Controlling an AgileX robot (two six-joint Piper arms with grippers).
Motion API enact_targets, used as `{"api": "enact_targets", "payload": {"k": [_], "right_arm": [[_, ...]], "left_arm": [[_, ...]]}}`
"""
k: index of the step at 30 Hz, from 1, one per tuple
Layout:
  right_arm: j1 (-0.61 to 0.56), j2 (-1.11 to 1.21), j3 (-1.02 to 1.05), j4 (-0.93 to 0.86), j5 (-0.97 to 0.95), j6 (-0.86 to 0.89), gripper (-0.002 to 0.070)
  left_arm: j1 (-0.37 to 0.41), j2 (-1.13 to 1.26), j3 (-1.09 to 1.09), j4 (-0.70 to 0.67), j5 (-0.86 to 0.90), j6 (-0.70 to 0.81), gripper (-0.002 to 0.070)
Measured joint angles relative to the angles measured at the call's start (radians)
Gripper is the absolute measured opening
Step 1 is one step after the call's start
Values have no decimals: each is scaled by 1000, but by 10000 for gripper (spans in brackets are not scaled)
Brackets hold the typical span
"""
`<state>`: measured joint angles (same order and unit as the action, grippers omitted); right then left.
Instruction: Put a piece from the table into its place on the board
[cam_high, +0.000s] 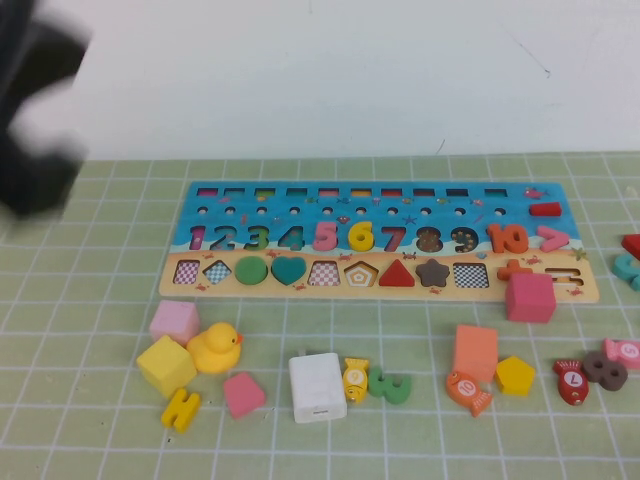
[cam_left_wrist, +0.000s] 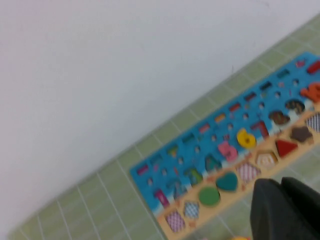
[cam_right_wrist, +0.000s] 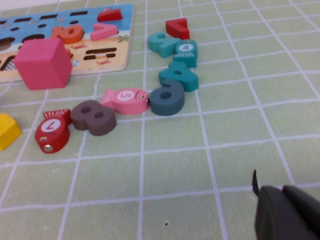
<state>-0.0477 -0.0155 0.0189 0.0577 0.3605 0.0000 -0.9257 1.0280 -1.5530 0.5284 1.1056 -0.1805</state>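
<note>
The board lies across the far middle of the mat, with a blue number row above a tan strip of shapes. The piece, a yellow 6, lies flat in the number row between the pink 5 and the red 7. In the left wrist view the yellow 6 rests on the board. My left gripper hangs blurred, high at the far left, well off the board; its fingers are shut and empty. My right gripper is shut over bare mat, right of the board.
In front of the board lie a rubber duck, yellow cube, yellow H, white block, yellow fish, green 3 and orange cube. A pink cube overlaps the board's right corner. Loose numbers lie right.
</note>
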Motion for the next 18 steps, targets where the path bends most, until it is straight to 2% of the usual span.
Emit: {"api": "enact_targets", "payload": {"k": [9,18], "right_arm": [[0,0,0,0,0,0,-3],[0,0,0,0,0,5,-3]], "left_arm": [[0,-289,499,-56,-127,-258,-1],[0,-321,768,-76,-102,-296,-1]]}}
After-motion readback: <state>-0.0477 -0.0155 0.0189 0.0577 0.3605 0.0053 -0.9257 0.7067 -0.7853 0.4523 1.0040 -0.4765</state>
